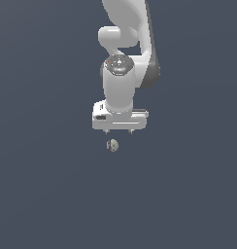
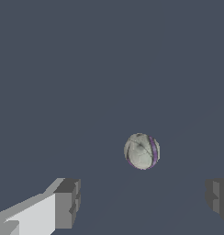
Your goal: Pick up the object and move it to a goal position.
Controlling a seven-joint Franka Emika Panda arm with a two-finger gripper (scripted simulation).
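So the small round greyish-white ball with darker patches and a purple band (image 1: 112, 145) is sitting on the plain dark slate-blue surface (image 1: 42, 194), well away from every edge that shows, just in front of the white boxy end effector (image 1: 118, 131) as the exterior view has it; the end effector hangs above it with its fingers spread wide, nothing between them; the ball isn't touching either one.

Judging by that, the step in hand is the approach before the grasp; to do it well I'd get the ball centred between the fingers first, since it looks a bit off to one side, then drop straight down and close gently; a ball that tiny will roll away if one finger nudges it first.

The wrist view shows what the exterior one can't: both dark grey fingertips (image 2: 68, 202) apart, the gap, the ball's purple stripe. The exterior view gives the white arm (image 1: 121, 73) rising behind and how the end effector sits over the ball; no goal marker visible in either.
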